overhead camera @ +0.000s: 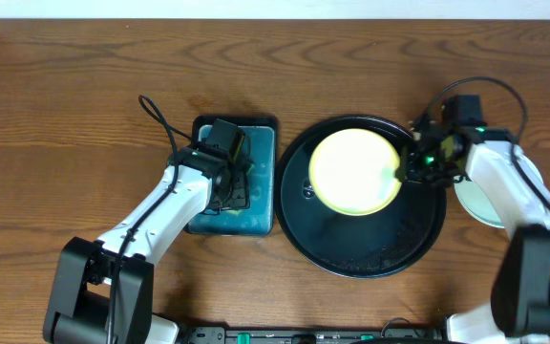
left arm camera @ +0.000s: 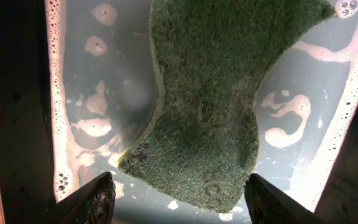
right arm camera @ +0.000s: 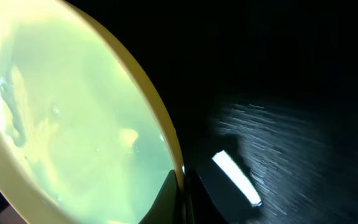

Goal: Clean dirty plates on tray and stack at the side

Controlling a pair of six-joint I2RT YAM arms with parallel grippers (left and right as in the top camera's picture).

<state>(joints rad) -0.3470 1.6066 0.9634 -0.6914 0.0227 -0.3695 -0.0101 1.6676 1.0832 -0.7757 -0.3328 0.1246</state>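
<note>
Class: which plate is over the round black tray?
The pale yellow round plastic plate; the whitish round plate lies outside the tray, to its right.

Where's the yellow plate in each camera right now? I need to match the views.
Overhead: yellow plate right of centre, on the black tray, right gripper at its right edge.
Left wrist: not in it; only sponge and soapy dish.
Right wrist: fills the left half, rim pinched at bottom centre.
Shared landmark: the black tray, in overhead and right wrist.
</note>
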